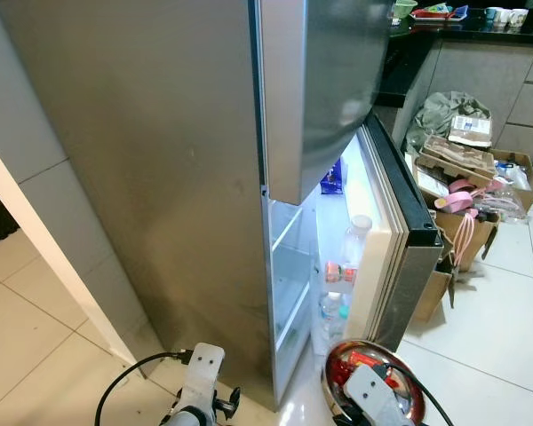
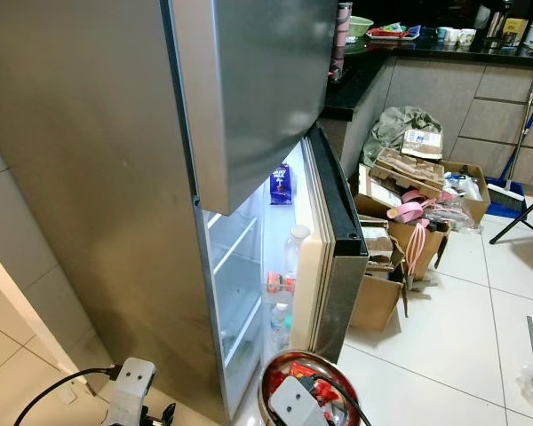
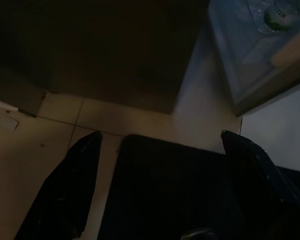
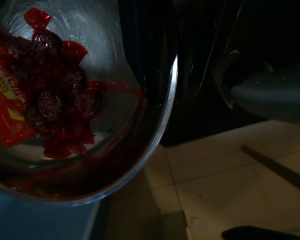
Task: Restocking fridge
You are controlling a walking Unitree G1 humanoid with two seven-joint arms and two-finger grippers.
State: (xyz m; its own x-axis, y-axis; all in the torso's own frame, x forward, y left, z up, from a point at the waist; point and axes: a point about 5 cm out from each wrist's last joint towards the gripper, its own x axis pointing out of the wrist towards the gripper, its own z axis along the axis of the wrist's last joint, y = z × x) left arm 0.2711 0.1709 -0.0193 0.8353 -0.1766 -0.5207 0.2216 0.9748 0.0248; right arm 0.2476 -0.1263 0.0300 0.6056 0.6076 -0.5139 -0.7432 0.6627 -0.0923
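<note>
A steel bowl [image 1: 339,357] of red-wrapped sweets [image 4: 50,95] hangs low in front of the fridge, held at its rim by my right gripper [image 1: 370,390]. The silver fridge [image 1: 160,177] has its lower door [image 1: 400,253] swung open to the right. On the door's shelves stand a tall bottle [image 1: 354,244] and a water bottle [image 1: 331,312], with a blue pack [image 1: 333,177] higher up. White shelves [image 1: 289,266] show inside the lit compartment. My left gripper [image 3: 161,135] hangs open over the floor tiles with nothing between its fingers.
Cardboard boxes [image 1: 466,191] full of clutter stand right of the open door. A dark counter [image 1: 462,27] with dishes runs behind them. A broom [image 2: 520,133] and a chair leg [image 2: 524,217] are at the far right. A white wall edge [image 1: 35,231] runs on the left.
</note>
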